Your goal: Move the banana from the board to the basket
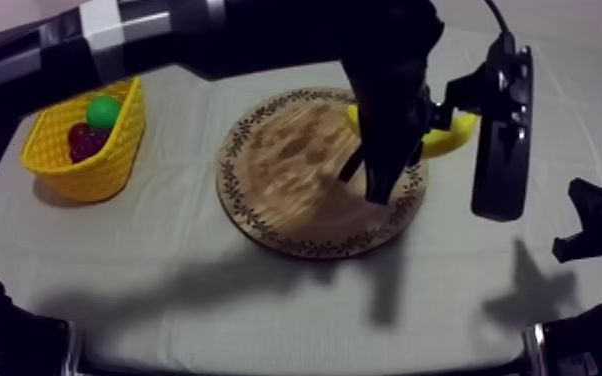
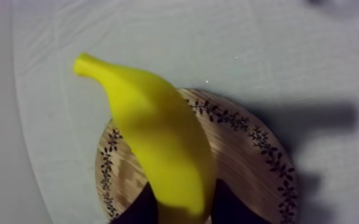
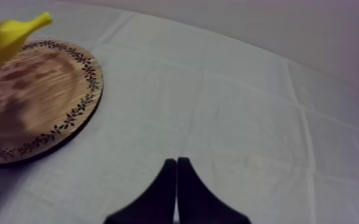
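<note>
left gripper clamped on banana, fingers gripping one end | wooden board just beneath | yellow basket well apart, across board from gripper | right gripper pressed together, holding nothing, over cloth beside board

One banana, board, basket, two fruits

Right tool closed empty, banana at board rim
</note>
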